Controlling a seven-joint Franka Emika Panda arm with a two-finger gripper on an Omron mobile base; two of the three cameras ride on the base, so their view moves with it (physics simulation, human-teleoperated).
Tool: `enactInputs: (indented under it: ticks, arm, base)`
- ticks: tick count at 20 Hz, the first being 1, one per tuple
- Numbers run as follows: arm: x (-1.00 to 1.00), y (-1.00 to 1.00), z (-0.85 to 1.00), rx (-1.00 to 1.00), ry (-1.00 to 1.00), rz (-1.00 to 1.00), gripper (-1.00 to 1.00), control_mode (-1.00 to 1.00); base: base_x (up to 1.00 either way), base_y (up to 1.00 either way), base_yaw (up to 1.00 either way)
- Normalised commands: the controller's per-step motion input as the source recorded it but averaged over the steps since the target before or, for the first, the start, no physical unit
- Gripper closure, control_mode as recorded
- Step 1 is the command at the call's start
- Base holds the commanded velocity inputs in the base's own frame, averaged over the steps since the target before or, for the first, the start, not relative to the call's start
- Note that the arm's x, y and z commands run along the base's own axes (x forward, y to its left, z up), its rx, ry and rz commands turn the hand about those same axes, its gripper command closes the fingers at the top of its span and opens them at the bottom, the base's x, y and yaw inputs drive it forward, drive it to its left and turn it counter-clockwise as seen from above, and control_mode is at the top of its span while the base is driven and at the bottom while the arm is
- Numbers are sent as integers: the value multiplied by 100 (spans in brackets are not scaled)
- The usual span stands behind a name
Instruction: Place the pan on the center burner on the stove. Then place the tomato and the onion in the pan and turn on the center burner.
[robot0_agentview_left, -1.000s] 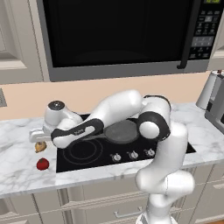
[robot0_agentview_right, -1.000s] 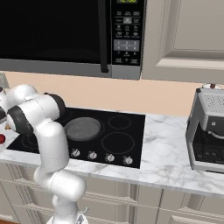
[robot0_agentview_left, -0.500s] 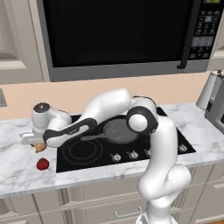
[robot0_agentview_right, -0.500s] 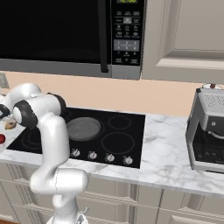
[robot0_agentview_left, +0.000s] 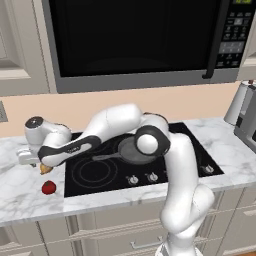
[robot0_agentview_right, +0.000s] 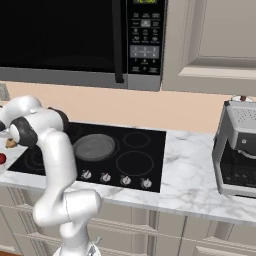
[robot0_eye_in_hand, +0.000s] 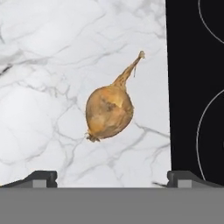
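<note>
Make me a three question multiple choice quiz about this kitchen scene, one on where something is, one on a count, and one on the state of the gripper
1. Where does the onion lie?
A. In the pan
B. On the marble counter beside the stove
C. On the microwave

2. How many knobs does the stove have along its front edge?
A. Three
B. Five
C. Seven

3. How is the gripper right now?
A. Open, above the onion
B. Shut on the tomato
C. Shut on the pan handle

Answers:
1. B, the hand view shows it on white marble next to the black glass.
2. B, the two base views together show five in a row.
3. A, the fingertips stand wide apart with the onion lying free between them.
</note>
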Motion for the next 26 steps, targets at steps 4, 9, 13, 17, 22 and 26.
enactInputs:
  ticks: [4, 9, 13, 17, 22, 26]
  arm:
    - [7, 0, -11, -3, 0, -9, -100, -100]
    - [15, 0, -13, -2, 0, -8, -100, -100]
    - [18, 0, -18, -1, 0, -7, -100, -100]
    - [24, 0, -18, -2, 0, -6, -100, -100]
    - [27, 0, -19, -4, 0, -6, -100, -100]
    - [26, 0, -18, -4, 0, -5, -100, -100]
  base:
    - [0, 0, 0]
    - [0, 0, 0]
    - [0, 0, 0]
    - [0, 0, 0]
    - [0, 0, 0]
    - [0, 0, 0]
